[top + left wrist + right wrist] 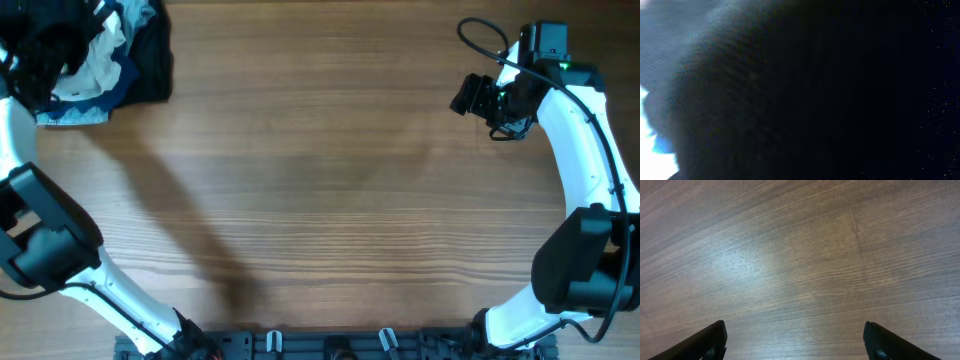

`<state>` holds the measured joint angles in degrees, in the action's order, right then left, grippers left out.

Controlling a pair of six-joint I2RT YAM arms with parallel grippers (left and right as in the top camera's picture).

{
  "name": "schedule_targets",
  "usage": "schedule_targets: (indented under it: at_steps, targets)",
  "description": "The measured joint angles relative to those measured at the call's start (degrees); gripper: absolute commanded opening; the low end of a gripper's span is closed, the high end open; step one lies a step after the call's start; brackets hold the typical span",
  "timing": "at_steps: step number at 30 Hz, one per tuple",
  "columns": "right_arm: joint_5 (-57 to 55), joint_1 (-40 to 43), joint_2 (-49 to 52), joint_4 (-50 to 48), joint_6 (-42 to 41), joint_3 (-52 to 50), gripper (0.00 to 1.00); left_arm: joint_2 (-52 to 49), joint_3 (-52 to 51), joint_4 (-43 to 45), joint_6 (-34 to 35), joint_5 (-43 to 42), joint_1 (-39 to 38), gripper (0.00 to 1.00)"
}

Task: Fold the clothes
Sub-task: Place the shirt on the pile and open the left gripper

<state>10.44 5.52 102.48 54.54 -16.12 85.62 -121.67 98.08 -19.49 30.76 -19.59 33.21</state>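
Observation:
The clothes lie in a heap at the table's far left corner. A black garment [150, 50] lies over white [105, 45] and blue [75, 115] fabric, and no logo shows. My left gripper [38, 52] is above the heap and its fingers are lost against the black cloth. The left wrist view is filled by dark fabric [815, 90] pressed close to the camera, with a bit of blue and white at the left edge. My right gripper [466, 96] [792, 326] is open and empty above bare wood at the far right, away from the clothes.
The wooden table [320, 190] spreads between the two arms. The arm bases stand along the front edge [330, 345]. The left arm's shadow falls across the left half of the table.

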Motion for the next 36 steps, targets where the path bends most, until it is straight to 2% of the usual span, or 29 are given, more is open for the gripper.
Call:
schedule_targets:
  at_steps: [4,9,18,24,29,36]
  targets:
    - [0.0,-0.02,0.0,-0.52,-0.02,0.0,0.88,0.02,0.0,-3.98,-1.11,-1.64,1.62,0.86]
    - [0.04,0.0,0.0,-0.61,-0.02,0.0,0.89,1.97,0.0,-6.86,-4.42,-4.11,1.46,1.0]
    - [0.04,-0.02,0.0,-0.81,0.0,0.0,0.89,16.79,0.28,-16.22,-11.65,-4.74,-0.76,1.0]
    - [0.04,-0.02,0.0,-0.85,0.0,0.0,0.89,17.75,0.48,-20.83,-14.12,-4.72,-2.43,1.0]
    - [0.04,-0.02,0.0,-0.92,1.05,0.0,0.89,17.73,0.44,-11.43,-15.56,-1.64,-3.87,1.0]
    - [0.52,-0.02,0.0,-0.59,1.27,0.0,0.89,14.08,0.66,11.04,-19.41,12.72,-6.97,1.0]
